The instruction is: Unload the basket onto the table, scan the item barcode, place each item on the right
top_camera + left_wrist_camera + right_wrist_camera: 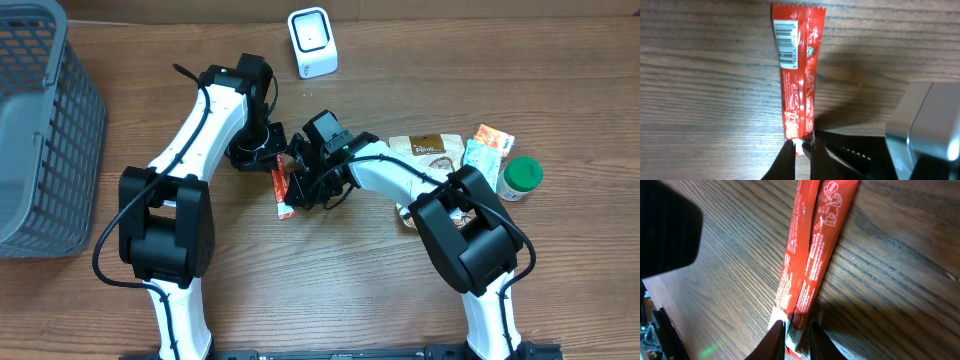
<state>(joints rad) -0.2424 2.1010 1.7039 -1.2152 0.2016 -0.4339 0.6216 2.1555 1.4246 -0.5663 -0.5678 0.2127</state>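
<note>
Two grippers crowd one short end of the red packet (797,75), and that is where we see the trouble. The left gripper (799,149) is shut on nothing, above the packet. The right gripper (791,332) has its fingers narrowly apart on either side of the same end, and we cannot tell whether they press it. With so little room, we judge that the fingers could knock each other. One arm could also tug against the other and tear the thin seal or pull it free. A tip-hold here may slip once the packet is lifted. The packet looks limp, so it could sag or twist in the air and turn its barcode (786,42) away from the scanner (312,42). The barcode sits at the far end, facing up. The packet itself lies on the table (350,300) between the two arms, well apart from the scanner at the back edge.

Counting, we have two arms, two grippers, one red packet with one barcode showing, one white scanner, and one grey basket (60,130) at the left. At the right we count three other goods: one brown pouch (425,150), one orange-and-green sachet (488,148) and one green-lidded jar (521,178).
</note>
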